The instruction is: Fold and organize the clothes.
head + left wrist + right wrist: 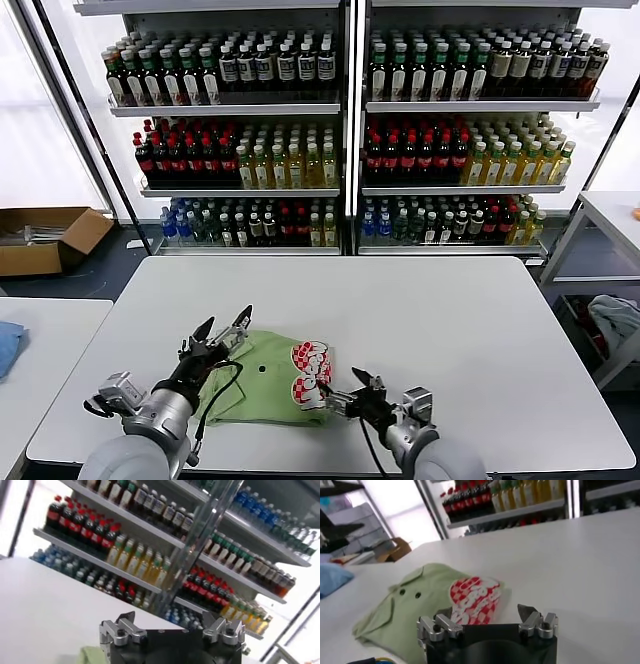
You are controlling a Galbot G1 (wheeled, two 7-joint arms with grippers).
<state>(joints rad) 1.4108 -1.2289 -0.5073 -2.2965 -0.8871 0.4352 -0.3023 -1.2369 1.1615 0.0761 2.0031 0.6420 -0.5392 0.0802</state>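
Left gripper (222, 326): jaws wide, empty, raised over the folded light green soft-fabric collared shirt (262, 375) at the white table's (450, 330) near edge. Right gripper (345, 389): wide, empty, beside the checkered print. Risk: a retreating finger snagging loose fabric would undo the fold.

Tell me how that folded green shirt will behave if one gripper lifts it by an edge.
The green shirt would probably droop and unfold, since it lies as soft, rumpled layers. Likely light: thin fabric. Pushed across the smooth white table, it may bunch rather than slide whole.
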